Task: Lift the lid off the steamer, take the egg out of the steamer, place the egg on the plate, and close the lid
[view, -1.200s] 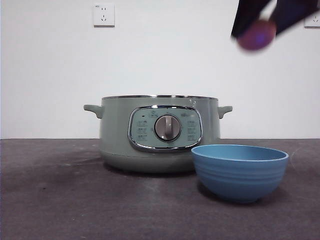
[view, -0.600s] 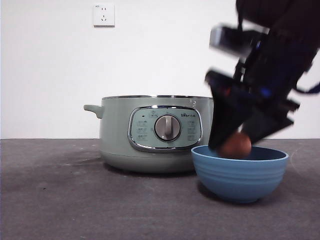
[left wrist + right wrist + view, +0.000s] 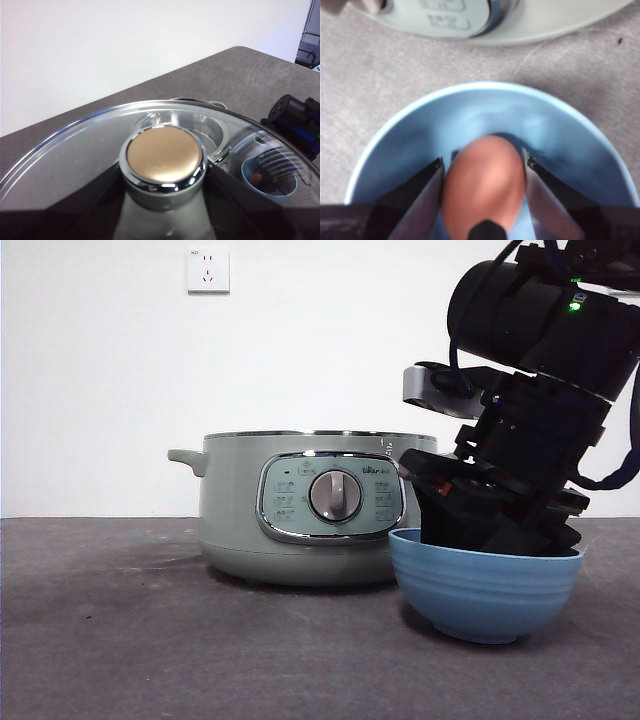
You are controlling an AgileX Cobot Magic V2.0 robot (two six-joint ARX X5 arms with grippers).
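Observation:
In the right wrist view my right gripper (image 3: 484, 165) is shut on the brown egg (image 3: 485, 185), one jaw against each side. It holds the egg low inside the plate (image 3: 485, 89), a deep blue bowl. The front view shows that gripper (image 3: 490, 525) dipped into the plate (image 3: 485, 590), which hides the egg. Just left of the plate stands the sage-green steamer (image 3: 300, 510), uncovered. My left gripper (image 3: 163, 172) is shut on the knob (image 3: 162, 157) of the glass lid (image 3: 75, 150) and holds it up above the steamer (image 3: 185, 122), seen through the glass.
A dark grey table (image 3: 120, 640) meets a white wall with a socket (image 3: 207, 268). The steamer's dial and control panel (image 3: 335, 496) face the front view. The right arm's bulk (image 3: 540, 370) looms over the plate at the right.
My right gripper came down from the upper right with the egg and lowered it into the plate. The plate shifted slightly to the right.

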